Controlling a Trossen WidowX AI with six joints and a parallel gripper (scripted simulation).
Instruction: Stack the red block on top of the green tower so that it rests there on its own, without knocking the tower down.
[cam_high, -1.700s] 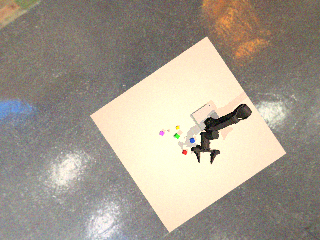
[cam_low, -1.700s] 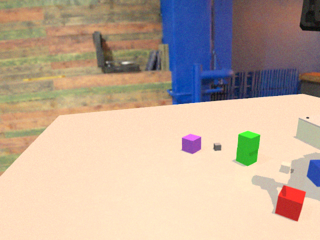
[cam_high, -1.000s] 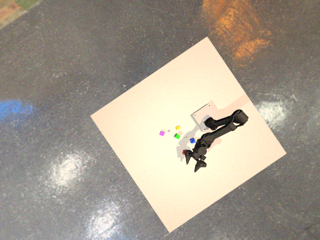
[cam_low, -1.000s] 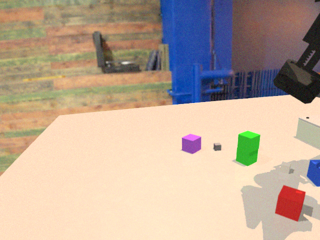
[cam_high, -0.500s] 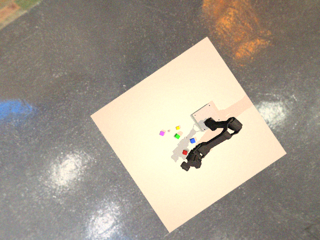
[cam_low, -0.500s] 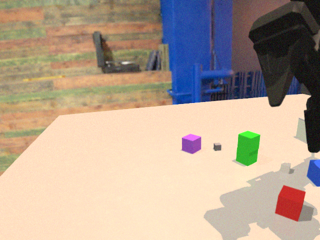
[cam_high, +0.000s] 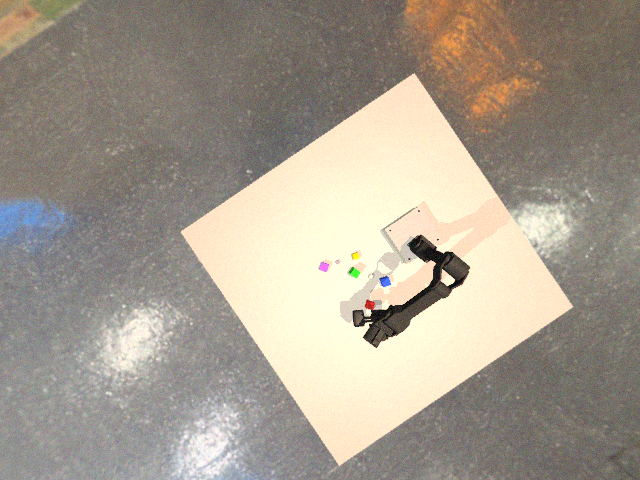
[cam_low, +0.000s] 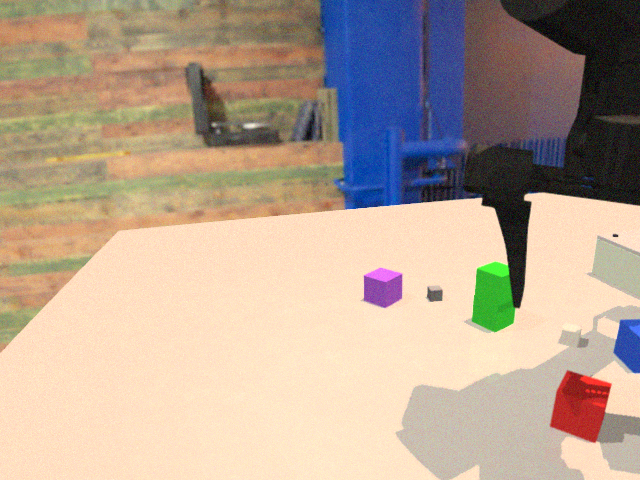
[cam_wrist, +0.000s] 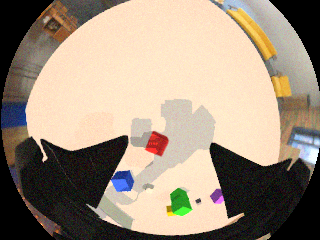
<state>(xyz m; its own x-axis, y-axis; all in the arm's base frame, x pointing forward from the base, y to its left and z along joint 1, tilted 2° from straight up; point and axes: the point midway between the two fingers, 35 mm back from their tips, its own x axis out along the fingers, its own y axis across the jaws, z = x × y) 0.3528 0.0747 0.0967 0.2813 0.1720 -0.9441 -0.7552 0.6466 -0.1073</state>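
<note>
The red block (cam_high: 369, 304) (cam_low: 580, 405) (cam_wrist: 156, 143) lies alone on the cream table top (cam_high: 289, 217), in the arm's shadow. The green tower (cam_high: 354, 271) (cam_low: 493, 296) (cam_wrist: 180, 200) stands upright a short way from it. My gripper (cam_high: 362, 326) (cam_wrist: 170, 143) is open and empty. It hovers above the table close to the red block, which shows between the two fingers in the wrist view. In the exterior view only one dark finger (cam_low: 514, 248) shows, overlapping the green tower's right edge; I cannot tell whether they touch.
A blue block (cam_high: 385, 281) (cam_low: 629, 343) (cam_wrist: 122, 180), a purple block (cam_high: 323, 266) (cam_low: 382, 286) (cam_wrist: 216, 196), a yellow block (cam_high: 355, 255) and a tiny grey cube (cam_low: 434, 293) lie around the tower. A small white cube (cam_low: 570, 334) lies by the blue block. The grey base plate (cam_high: 400, 229) (cam_low: 617, 266) is behind.
</note>
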